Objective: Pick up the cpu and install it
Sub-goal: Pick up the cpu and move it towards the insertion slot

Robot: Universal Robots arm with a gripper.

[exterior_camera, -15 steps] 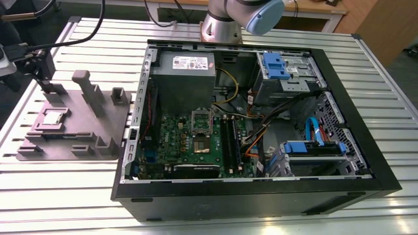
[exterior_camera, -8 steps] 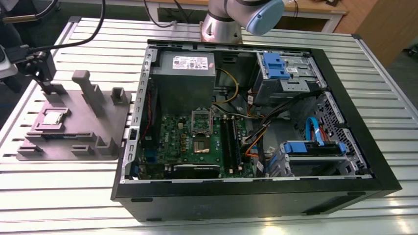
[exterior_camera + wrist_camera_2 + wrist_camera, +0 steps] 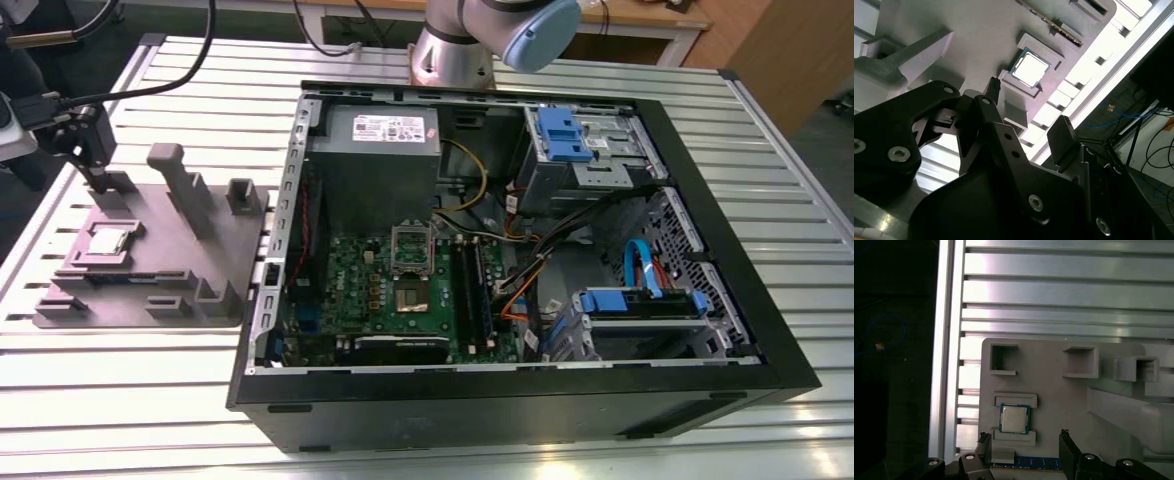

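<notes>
The cpu (image 3: 107,243) is a small square chip with a silvery top. It lies flat in a recess of the grey holder plate (image 3: 200,255) at the exterior view's left. My gripper (image 3: 103,183) hangs above the plate, just behind the chip and apart from it. In both wrist views the cpu (image 3: 1014,418) (image 3: 1029,70) sits a little beyond the two dark fingertips (image 3: 984,441). The gripper (image 3: 1024,439) (image 3: 1029,107) is open with nothing between its fingers. The green motherboard (image 3: 360,290) lies inside the open computer case, with its socket (image 3: 411,294) near the middle.
The holder plate has upright grey posts (image 3: 180,185) beside the chip and a blue-edged memory stick (image 3: 1036,462) lying in it. The black case (image 3: 534,390) holds a grey power supply (image 3: 380,135), blue drive bays (image 3: 574,135) and loose cables. All stands on a slatted metal table (image 3: 120,400).
</notes>
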